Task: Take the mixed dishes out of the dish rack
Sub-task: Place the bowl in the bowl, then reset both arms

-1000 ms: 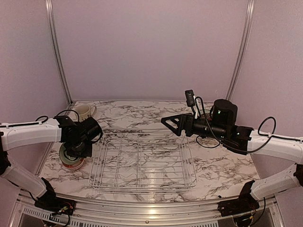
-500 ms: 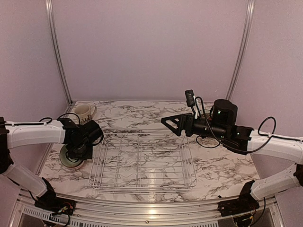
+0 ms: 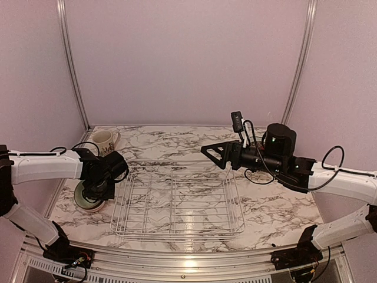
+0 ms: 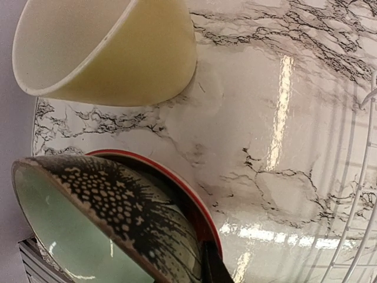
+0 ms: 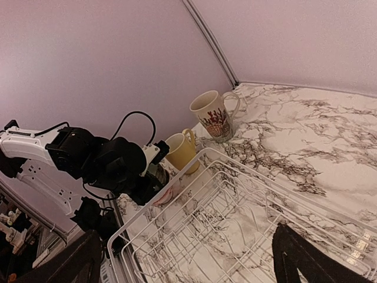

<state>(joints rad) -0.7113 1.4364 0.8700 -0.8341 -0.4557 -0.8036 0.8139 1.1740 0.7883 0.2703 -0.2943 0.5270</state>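
The dish rack (image 3: 177,232) stands mid-table with no dishes in it; its wires also show in the right wrist view (image 5: 265,180). My left gripper (image 3: 95,190) is low at the rack's left, shut on the pale green bowl (image 4: 70,236) with a black speckled outside. That bowl sits nested in the white-and-red bowl (image 4: 177,183). The small yellow cup (image 4: 106,47) stands just beyond on the table. The tall cream patterned mug (image 3: 104,140) stands at the back left. My right gripper (image 3: 211,156) hangs open and empty above the rack's far right corner. The plates are out of view.
The left arm (image 5: 112,162) lies along the rack's left side. The cup (image 5: 181,150) and mug (image 5: 212,115) stand close to the left wall. A metal rail runs along the table's near edge.
My left gripper has come down and slightly toward me with the green bowl, which now rests in the white-and-red bowl. The right arm has not moved.
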